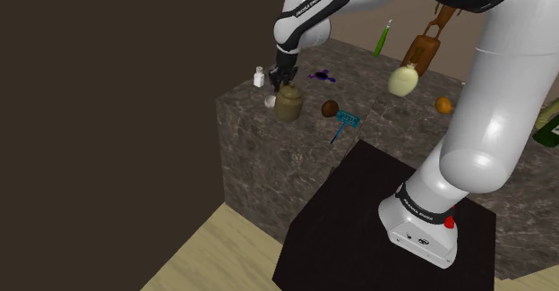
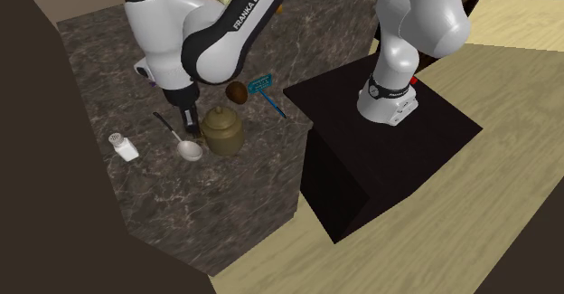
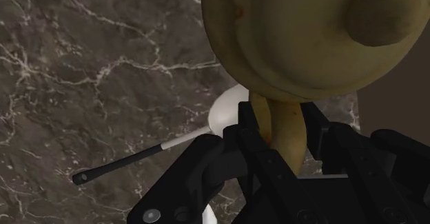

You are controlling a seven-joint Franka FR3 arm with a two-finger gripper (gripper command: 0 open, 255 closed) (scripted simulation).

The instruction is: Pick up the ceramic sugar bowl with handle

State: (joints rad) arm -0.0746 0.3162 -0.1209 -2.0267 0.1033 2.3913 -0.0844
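The sugar bowl [image 1: 288, 103] is an olive-tan lidded pot with a knob and a side handle. It stands near the dark marble counter's [image 1: 269, 155] corner. My black gripper [image 1: 280, 81] comes down beside it, on the shoulder view's left. In the second exterior view the gripper [image 2: 191, 128] sits against the bowl [image 2: 223, 132]. The wrist view shows the bowl [image 3: 310, 36] from above, with its handle [image 3: 284, 143] clasped in the gripper [image 3: 281, 119], which is shut on it.
A metal spoon [image 2: 185, 146] lies by the gripper and a white shaker [image 2: 124, 146] stands beyond it. A brown ball [image 1: 330, 109], a blue brush [image 1: 346, 121], a pale vase [image 1: 404, 81], bottles [image 1: 383, 38] and an orange [image 1: 443, 105] share the counter. The black stand [image 1: 358, 218] adjoins it.
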